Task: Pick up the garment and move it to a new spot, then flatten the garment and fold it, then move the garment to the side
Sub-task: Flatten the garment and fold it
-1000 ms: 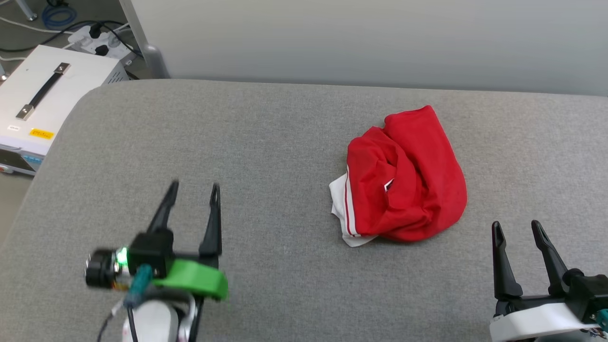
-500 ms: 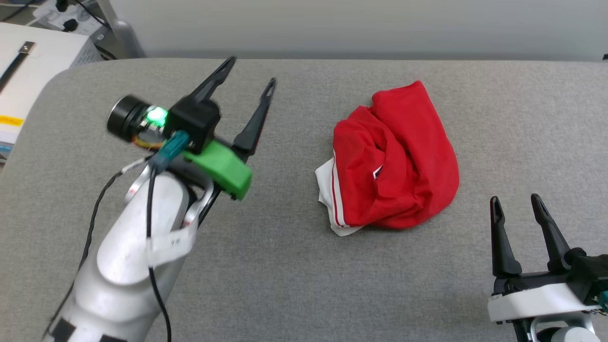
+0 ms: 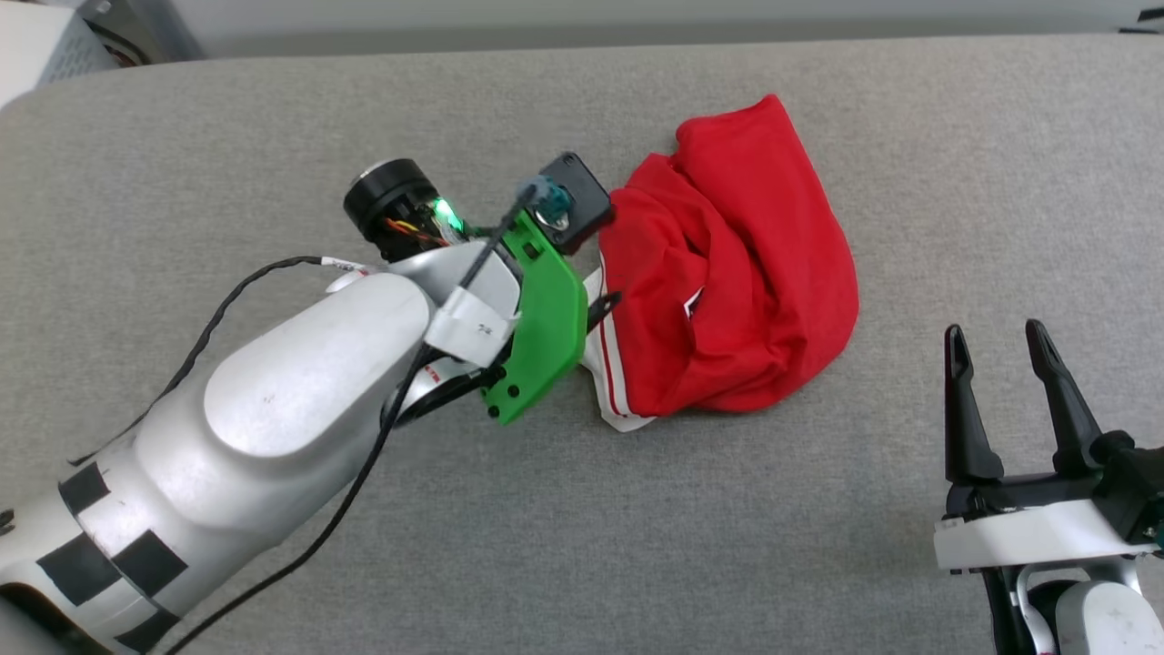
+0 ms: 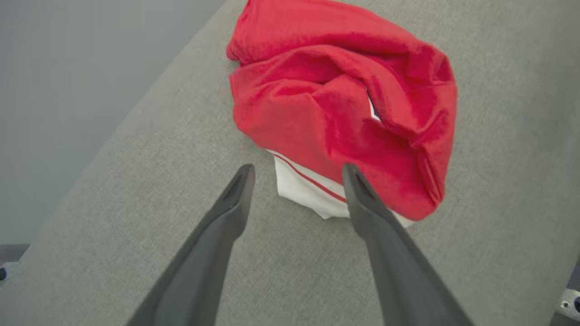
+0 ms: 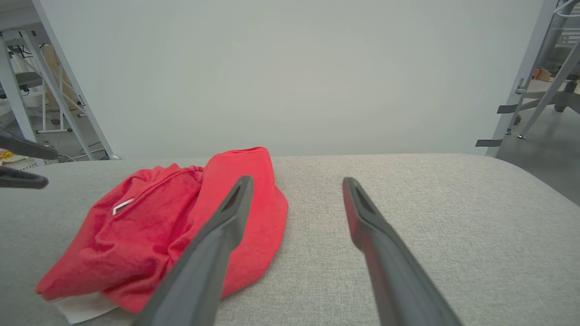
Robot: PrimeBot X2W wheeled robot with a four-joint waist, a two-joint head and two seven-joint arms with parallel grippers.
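1. Heaped red and crumpled on the grey counter (image 3: 273, 118), right of centre in the head view: the garment (image 3: 737, 273), not yet lifted or flattened, a white sleeve (image 4: 303, 192) with striped trim poking out at its near-left edge.
2. Swung in over the last second from the counter's lower left to the garment's left edge: the left gripper (image 4: 297, 170), fingers spread wide, holding nothing, aimed down at the white sleeve.
3. Reads as the approach for the first pick-up, with no closing on cloth yet and the moving, flattening, folding and setting aside all ahead.
4. Parked at the lower right as a second ago, well apart from the heap: the right gripper (image 3: 994, 329), fingers likewise wide and empty.
5. Shifted too, the head view itself, so the garment's higher place in it is owed to the camera, not to any move of the cloth.
6. From the head, left fingers mostly hidden beneath the green mount (image 3: 541, 318) and the pale forearm (image 3: 309, 364). From the left wrist, both tips plain, straddling the sleeve, one lying over the red cloth. Whether touching it, impossible to tell.
7. From the right wrist, a low side-on look: the heap's bulk above the counter, a pale wall (image 5: 290, 68) behind, metal frame legs (image 5: 521, 77) to the right, and the other arm's dark fingertips (image 5: 22, 182) at the far left edge.
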